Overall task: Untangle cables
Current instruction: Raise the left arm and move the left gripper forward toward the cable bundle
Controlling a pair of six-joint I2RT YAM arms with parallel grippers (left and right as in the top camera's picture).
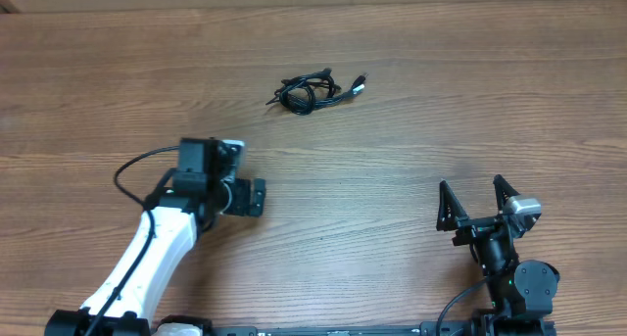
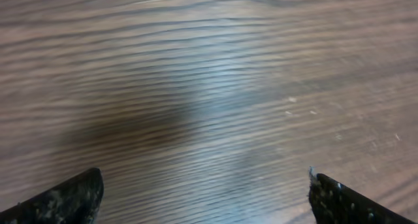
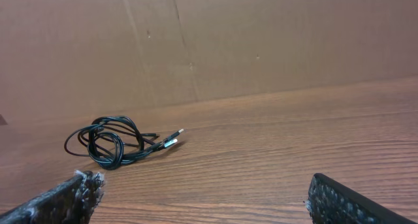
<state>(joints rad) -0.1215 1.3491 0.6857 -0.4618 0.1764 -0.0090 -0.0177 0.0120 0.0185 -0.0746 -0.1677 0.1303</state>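
Observation:
The cables (image 1: 312, 91) lie as a small knotted black bundle with metal-tipped plug ends on the far middle of the wooden table. They also show in the right wrist view (image 3: 112, 143), at the left, well ahead of the fingers. My left gripper (image 1: 257, 197) is open and empty, low over bare wood, near and to the left of the bundle; its wrist view (image 2: 206, 191) shows only table. My right gripper (image 1: 478, 201) is open and empty at the near right, far from the cables.
A brown cardboard wall (image 3: 261, 41) stands behind the table's far edge. Wood-grain tabletop (image 1: 441, 101) surrounds the bundle on all sides.

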